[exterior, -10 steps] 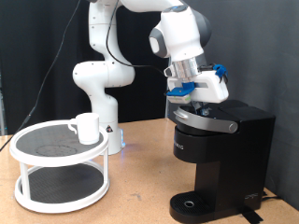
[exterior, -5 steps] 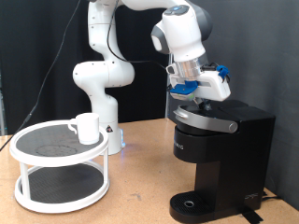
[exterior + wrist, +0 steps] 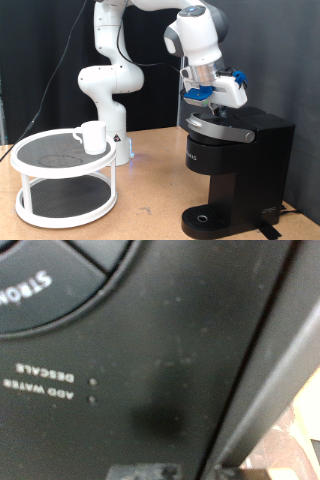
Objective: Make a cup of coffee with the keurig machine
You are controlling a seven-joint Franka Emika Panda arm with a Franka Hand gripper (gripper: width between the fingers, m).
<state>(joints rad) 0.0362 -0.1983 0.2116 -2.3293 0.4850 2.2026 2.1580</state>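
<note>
The black keurig machine (image 3: 238,165) stands at the exterior view's right with its rounded lid partly raised. My gripper (image 3: 204,106) hovers just above the lid's top, its blue and white hand tilted over it. Its fingertips are not clear in either view. The wrist view is filled by the keurig machine's top panel (image 3: 150,350), very close, with the small labels "descale" and "add water" and part of a round button. The white cup (image 3: 92,137) stands on the top shelf of a white round rack at the exterior view's left, far from the gripper.
The white two-tier rack (image 3: 62,190) with dark mesh shelves sits at the exterior view's lower left. The robot's white base (image 3: 105,90) stands behind it. The wooden table (image 3: 150,210) lies between rack and machine. A black curtain hangs behind.
The gripper has kept its height above the keurig lid and shifted a little to the exterior view's right. Cup and machine have not moved.
</note>
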